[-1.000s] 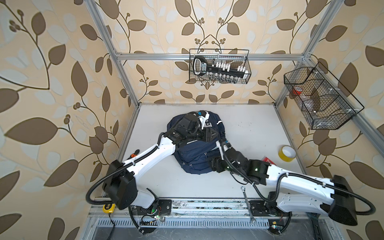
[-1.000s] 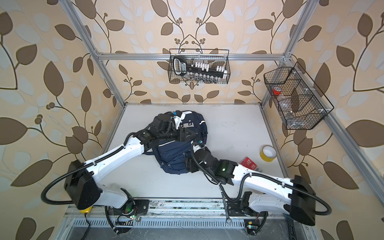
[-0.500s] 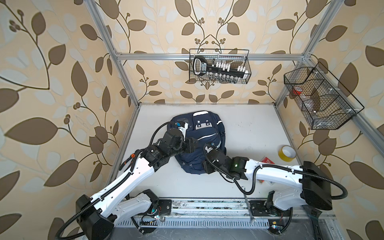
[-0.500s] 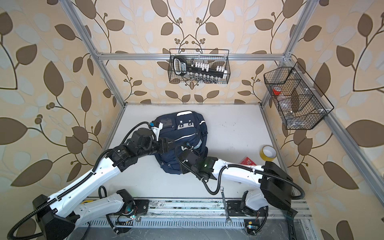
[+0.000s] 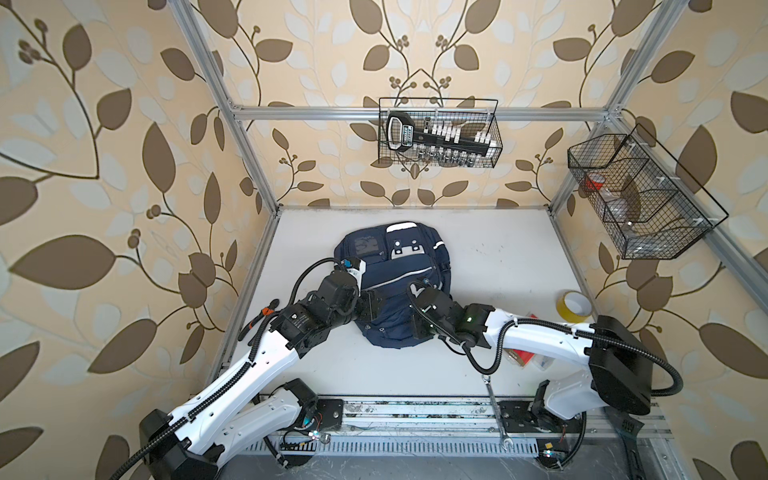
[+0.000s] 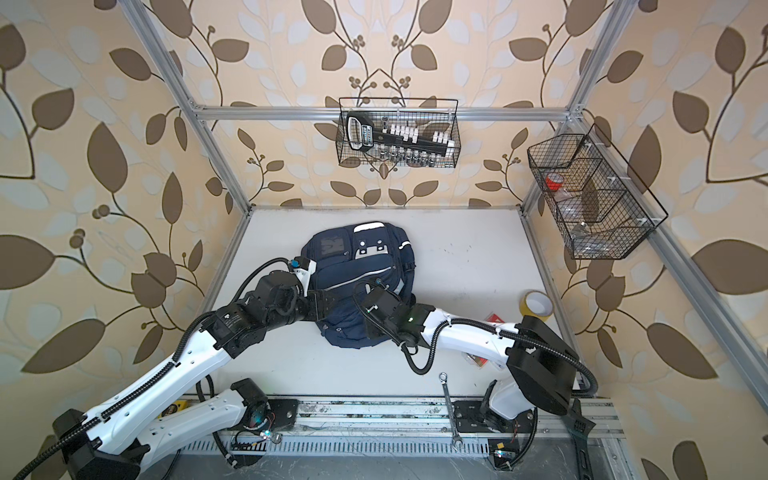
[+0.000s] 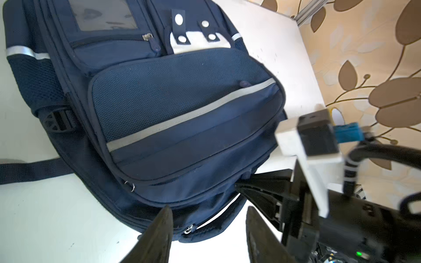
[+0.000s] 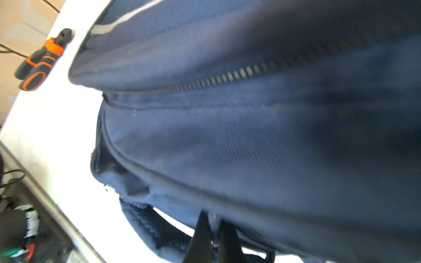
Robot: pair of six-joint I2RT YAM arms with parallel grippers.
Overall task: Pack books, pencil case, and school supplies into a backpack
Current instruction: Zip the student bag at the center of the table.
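The navy backpack [image 5: 395, 282] lies flat mid-table in both top views, front pockets up, and its zippers look closed. My left gripper [image 7: 208, 207] is open at its near left edge. A metal zipper pull [image 7: 189, 228] and a strap loop lie in front of the gap between its fingers, ungripped. My right gripper [image 8: 213, 218] is at the near right edge [image 5: 417, 327], shut on a small pale zipper pull. A clear box with a red label [image 5: 524, 356] lies partly under the right arm. The books and the pencil case are out of view.
Orange-handled pliers [image 5: 259, 318] lie by the left wall and a yellow tape roll [image 5: 574, 306] by the right wall. A wrench [image 5: 494, 409] rests on the front rail. Wire baskets hang on the back wall [image 5: 440, 133] and the right wall [image 5: 640, 199].
My left arm drew back from the backpack's top to its near left edge, still open. My right gripper moved in to the near right edge and closed there.
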